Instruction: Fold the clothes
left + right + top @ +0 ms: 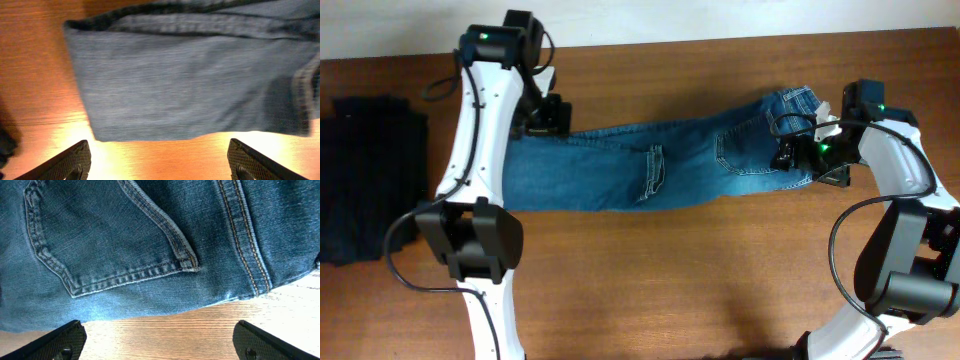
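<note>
Jeans [660, 165] lie stretched lengthways across the middle of the tabletop [650, 280] in the overhead view. The leg ends sit by the left hand [545, 115] and the waistband by the right hand [802, 155], while a black folded garment pile [370, 180] sits well apart at the far left edge. Only from up here can I see both ends at once, along with a rumpled patch midway along the legs, and a fold started now might trap that ridge and come out crooked. The left wrist view gives what the overhead cannot: the leg hem [87, 80] lying flat on the wood, and the fingers [65, 162] standing wide apart with nothing between them, short of the cloth. If that hand pinches from where it is, I'd guess it may catch only the upper layer, or none, leaving the other leg behind. The right wrist view shows the stitched back pocket [110, 235] and its seams close up, with the fingers [55, 342] likewise spread and empty over bare wood just beside the denim's edge. Thick seams there could slip out of a shallow pinch, and if one hand lifted before the other the jeans would likely skew or drag sideways.
</note>
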`<action>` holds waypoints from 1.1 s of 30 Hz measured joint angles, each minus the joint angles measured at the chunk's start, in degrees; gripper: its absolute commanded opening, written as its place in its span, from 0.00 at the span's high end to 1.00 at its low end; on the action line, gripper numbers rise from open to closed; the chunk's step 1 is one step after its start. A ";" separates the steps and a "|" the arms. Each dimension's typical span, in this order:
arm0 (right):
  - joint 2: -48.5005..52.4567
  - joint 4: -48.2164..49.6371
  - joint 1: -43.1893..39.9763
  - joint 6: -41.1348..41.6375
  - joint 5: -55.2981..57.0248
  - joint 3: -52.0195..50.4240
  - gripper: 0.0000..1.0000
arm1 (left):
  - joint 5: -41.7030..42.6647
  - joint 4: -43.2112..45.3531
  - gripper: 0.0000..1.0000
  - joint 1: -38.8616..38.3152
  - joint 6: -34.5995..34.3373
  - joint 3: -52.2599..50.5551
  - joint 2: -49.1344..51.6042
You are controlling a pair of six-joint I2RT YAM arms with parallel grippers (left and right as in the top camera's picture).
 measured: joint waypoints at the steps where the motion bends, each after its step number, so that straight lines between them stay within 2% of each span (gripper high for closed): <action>1: 0.00 0.00 0.00 -0.02 -0.02 0.00 0.01 | -0.17 0.15 0.13 0.61 0.85 -0.57 0.00; 5: 0.00 0.09 0.00 -0.02 0.00 0.00 0.01 | -0.70 2.01 0.13 3.10 2.95 -3.58 0.00; 6: 0.00 0.22 0.00 -0.04 0.00 0.00 0.01 | -0.81 2.49 0.08 3.67 3.19 -4.50 0.00; 13: 0.00 0.46 0.00 -0.02 0.00 -0.02 0.01 | -1.14 9.90 0.08 7.06 5.40 -15.50 0.02; 26: 0.00 1.16 0.00 -0.02 0.00 -0.04 0.01 | 0.48 26.25 0.08 7.65 6.75 -32.63 0.04; 33: 0.00 1.27 0.00 -0.04 0.00 -0.04 0.01 | 1.40 31.67 0.08 8.09 6.80 -37.77 -0.92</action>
